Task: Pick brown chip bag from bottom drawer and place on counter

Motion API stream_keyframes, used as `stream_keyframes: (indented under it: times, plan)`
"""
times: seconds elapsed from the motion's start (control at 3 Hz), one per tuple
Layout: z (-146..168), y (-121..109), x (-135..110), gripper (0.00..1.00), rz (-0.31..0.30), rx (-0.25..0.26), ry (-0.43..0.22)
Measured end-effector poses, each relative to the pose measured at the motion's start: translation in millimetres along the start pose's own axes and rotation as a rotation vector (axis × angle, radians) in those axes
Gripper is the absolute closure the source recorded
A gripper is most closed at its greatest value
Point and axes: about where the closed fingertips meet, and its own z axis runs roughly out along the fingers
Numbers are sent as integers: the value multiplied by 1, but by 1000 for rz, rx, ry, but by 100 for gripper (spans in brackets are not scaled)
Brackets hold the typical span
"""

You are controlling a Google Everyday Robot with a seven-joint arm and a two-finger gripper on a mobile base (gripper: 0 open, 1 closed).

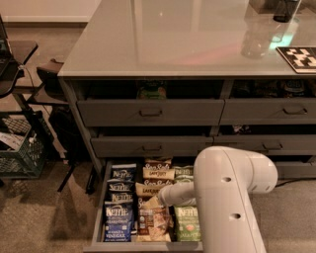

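Observation:
The bottom drawer (98, 217) is pulled open below the cabinet. Its middle column holds several brown chip bags (154, 223), cream on top and reddish-brown below. Blue Kettle bags (118, 217) fill the left column and green bags (187, 225) the right. My white arm (227, 197) reaches down from the right into the drawer. My gripper (157, 200) is low over the middle column, at or just above a brown bag; the wrist hides the fingers. The glossy grey counter (173, 39) spans the top of the view.
On the counter at the far right stand a clear bottle (256, 37), a dark cup (285, 10) and a black-and-white marker tile (301, 58). Two rows of closed grey drawers with bar handles (150, 112) sit above the open one. A green crate (19, 150) and a dark stand are at the left.

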Motion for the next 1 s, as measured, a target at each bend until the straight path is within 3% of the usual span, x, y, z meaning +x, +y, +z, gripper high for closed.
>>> stream_keyframes:
  times: [0.33, 0.67, 1.0]
  plan:
    - [22, 2, 1, 0, 15, -49, 11]
    - [22, 2, 1, 0, 15, -49, 11]
    - [22, 2, 1, 19, 15, -49, 11]
